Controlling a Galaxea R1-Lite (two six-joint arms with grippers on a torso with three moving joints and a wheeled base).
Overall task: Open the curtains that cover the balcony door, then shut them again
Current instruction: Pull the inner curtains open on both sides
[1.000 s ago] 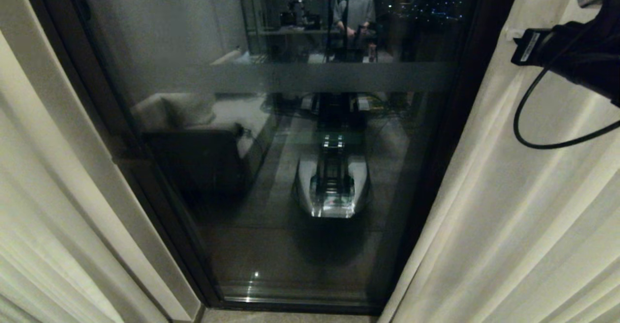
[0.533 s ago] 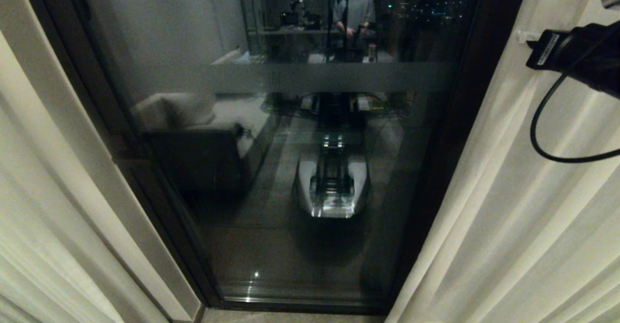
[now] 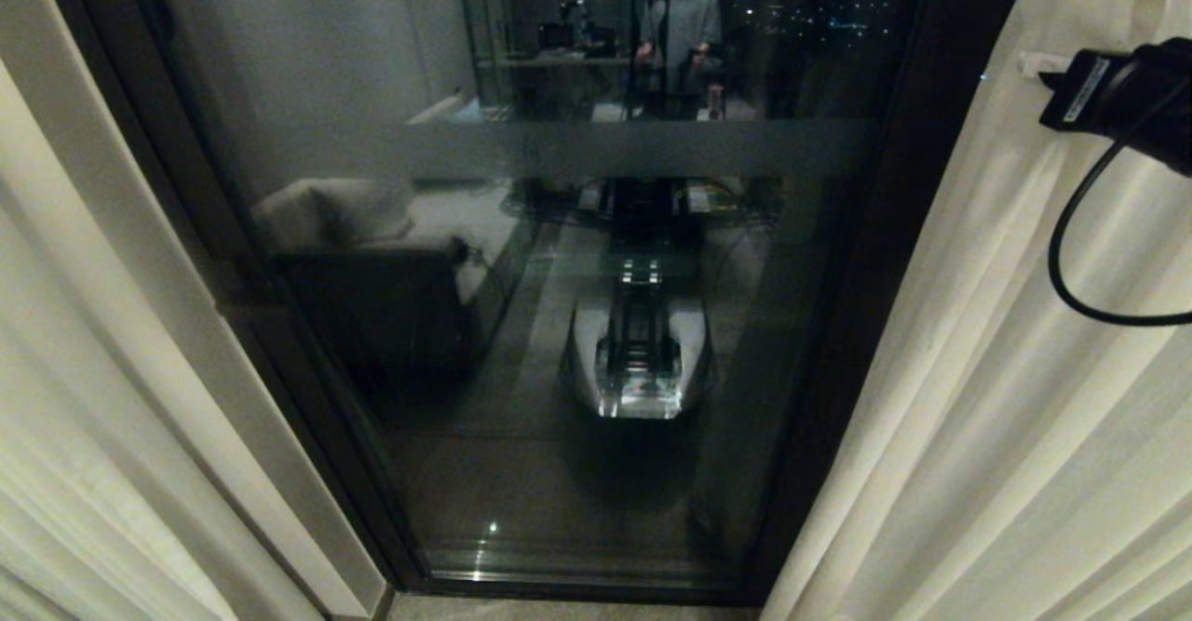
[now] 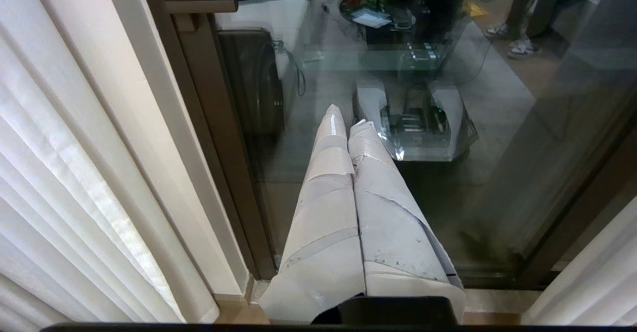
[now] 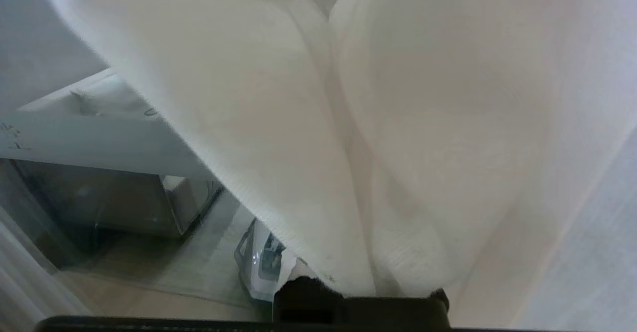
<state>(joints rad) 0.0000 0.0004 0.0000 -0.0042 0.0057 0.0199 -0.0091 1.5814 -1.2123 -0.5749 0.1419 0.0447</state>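
Observation:
The balcony door (image 3: 559,323) stands bare in the middle, a dark glass pane with a frosted band (image 3: 633,148) and a dark frame (image 3: 917,183). The curtains hang at both sides: the left panel (image 3: 84,398) and the right panel (image 3: 1006,398). My right gripper (image 3: 1034,64) is high at the right, pressed into the right panel. In the right wrist view the cream fabric (image 5: 378,123) drapes over the fingers and hides them. My left gripper (image 4: 343,115) is shut and empty, its white-taped fingers pointing level at the glass (image 4: 497,148), beside the left panel (image 4: 64,163).
The glass mirrors my own base (image 3: 638,360), a sofa (image 3: 372,258) and a person (image 3: 684,16) standing behind me. A black cable (image 3: 1071,258) loops down from my right arm. A door handle (image 4: 199,6) juts from the left frame. The sill (image 3: 559,607) runs along the floor.
My right arm has moved to the right with the right curtain panel. The panel's edge has slid right and more of the dark frame shows. The left arm has kept still.

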